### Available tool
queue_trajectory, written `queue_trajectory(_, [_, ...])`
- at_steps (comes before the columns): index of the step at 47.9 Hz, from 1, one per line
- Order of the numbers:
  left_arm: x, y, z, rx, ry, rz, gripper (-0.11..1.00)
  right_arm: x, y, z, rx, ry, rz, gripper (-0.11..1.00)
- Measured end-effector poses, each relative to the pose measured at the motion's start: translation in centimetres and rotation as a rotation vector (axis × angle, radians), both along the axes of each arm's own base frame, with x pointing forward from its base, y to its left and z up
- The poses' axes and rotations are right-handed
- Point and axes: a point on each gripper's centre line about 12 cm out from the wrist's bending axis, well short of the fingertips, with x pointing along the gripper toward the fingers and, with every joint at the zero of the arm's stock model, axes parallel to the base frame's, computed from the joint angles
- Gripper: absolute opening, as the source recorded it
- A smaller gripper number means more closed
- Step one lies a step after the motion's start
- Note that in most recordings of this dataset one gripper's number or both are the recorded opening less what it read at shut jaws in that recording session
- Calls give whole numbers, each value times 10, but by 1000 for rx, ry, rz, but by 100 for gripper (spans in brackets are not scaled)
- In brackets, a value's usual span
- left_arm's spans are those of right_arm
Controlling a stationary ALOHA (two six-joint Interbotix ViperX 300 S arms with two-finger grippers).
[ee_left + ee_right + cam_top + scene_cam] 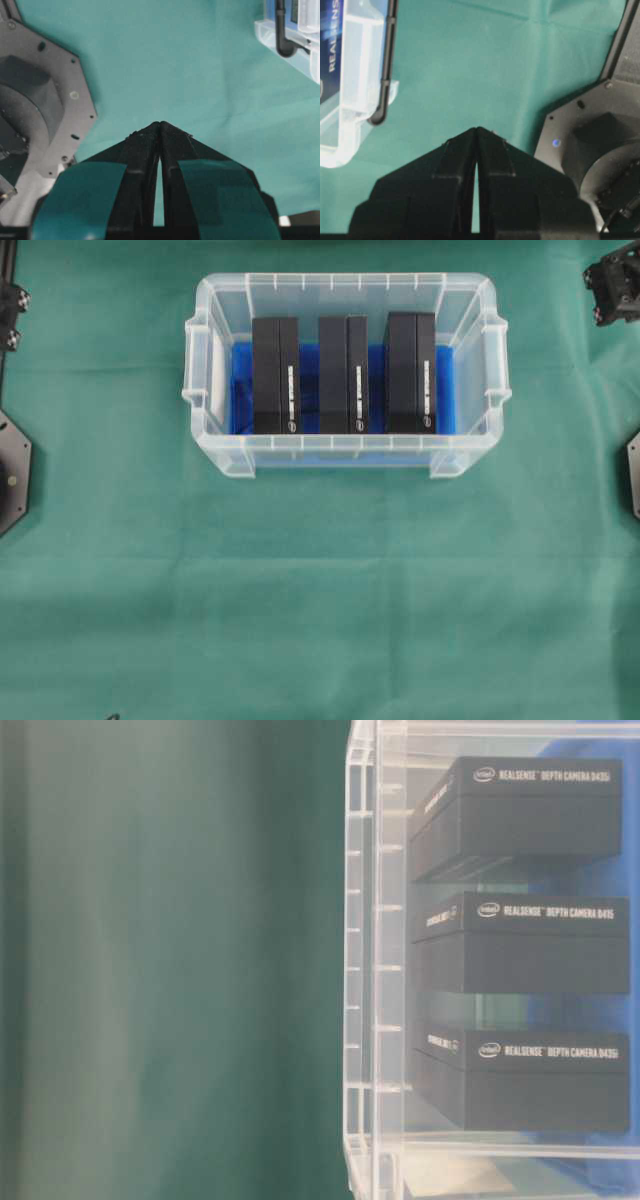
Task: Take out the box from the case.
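A large rectangular clear plastic case (345,455) with a ribbed rim, side handles and a blue lining is set on a green cloth-covered table (320,590), in the upper middle of the overhead view; three black rectangular cardboard boxes are stood on edge inside it, side by side with narrow gaps between: the left box (275,376), the middle box (343,374) and the right box (411,372); white "RealSense Depth Camera" lettering is read on them in the table-level view. None has been lifted, so the task is judged to be at its very start. The left gripper (160,125) is seen pinched shut and empty above bare cloth, the case corner at the upper right of its view; the right gripper (477,130) is likewise closed on nothing, the case corner at its upper left. Both are well apart from the boxes. For the approach to be done well, the jaws would best be opened before descent; one box should be chosen, its upper edge straddled with a finger in each gap, and the lift made straight up so that neighbouring boxes and the rim are not dragged.
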Motion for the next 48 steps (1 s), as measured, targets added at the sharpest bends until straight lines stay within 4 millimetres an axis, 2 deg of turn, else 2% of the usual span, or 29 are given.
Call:
queue_trajectory(18, [2,1,2,15,-42,-6,2,0,0,0,-4,-8,1,1])
queue_trajectory(20, [2,1,3,15,-45,-4,4,0,0,-1,-4,-8,1,3])
queue_trajectory(23, [2,0,3,11,-50,11,8,0,0,-2,-4,-9,0,14])
queue_trajectory(27, [1,0,3,8,-56,35,21,0,0,-4,-1,-3,0,36])
queue_trajectory(29, [1,0,2,6,-58,40,30,-1,0,-5,-4,3,-1,51])
queue_trajectory(34, [0,0,0,7,-72,59,60,-3,-1,-9,-9,18,-3,81])
queue_trajectory(37, [-1,0,-1,6,-76,63,78,-3,-2,-11,-12,28,-3,92])
queue_trajectory(41, [0,-1,-2,7,-78,61,94,-3,-2,-13,-15,36,-4,94])
queue_trajectory(48, [0,0,-2,9,-88,68,94,-4,-3,-12,-25,36,-24,93])
